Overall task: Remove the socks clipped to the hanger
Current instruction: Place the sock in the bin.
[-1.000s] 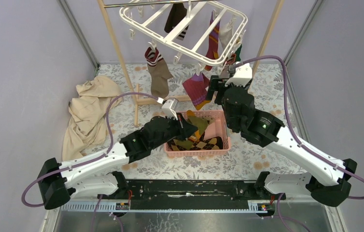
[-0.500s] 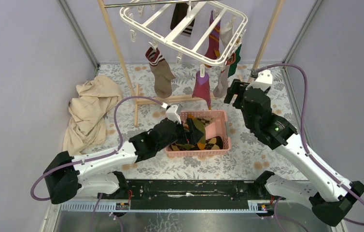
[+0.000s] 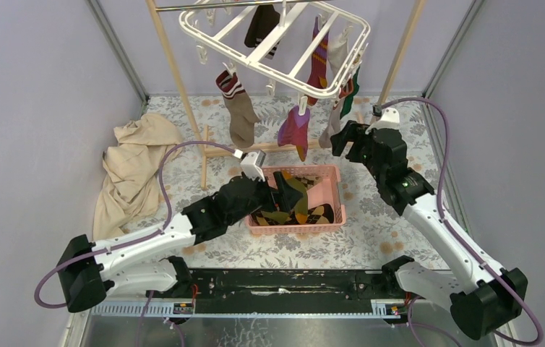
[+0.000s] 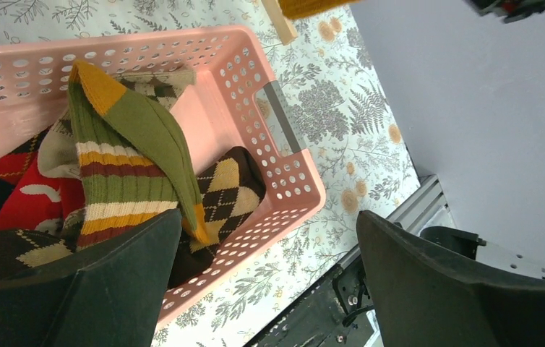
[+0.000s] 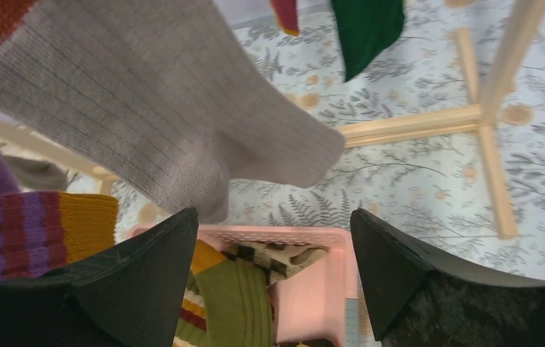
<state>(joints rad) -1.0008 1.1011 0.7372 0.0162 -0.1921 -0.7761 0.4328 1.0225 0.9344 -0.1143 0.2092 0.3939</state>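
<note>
My left gripper gapes empty over pink basket, where socks collect; my right gripper, spread, empty, at basket's two o'clock, faces grey sock under hanger; likely next pick

White hanger tilted, hung high. About six socks clipped, dangling; others, argyle and striped, heaped in pink basket below.

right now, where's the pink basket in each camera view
Top external: pink basket at the centre of the table.
Left wrist: basket fills the upper left, socks inside.
Right wrist: basket at bottom centre, cut off by the frame edge.
Shared landmark: the olive striped sock lying on top inside it.
</note>
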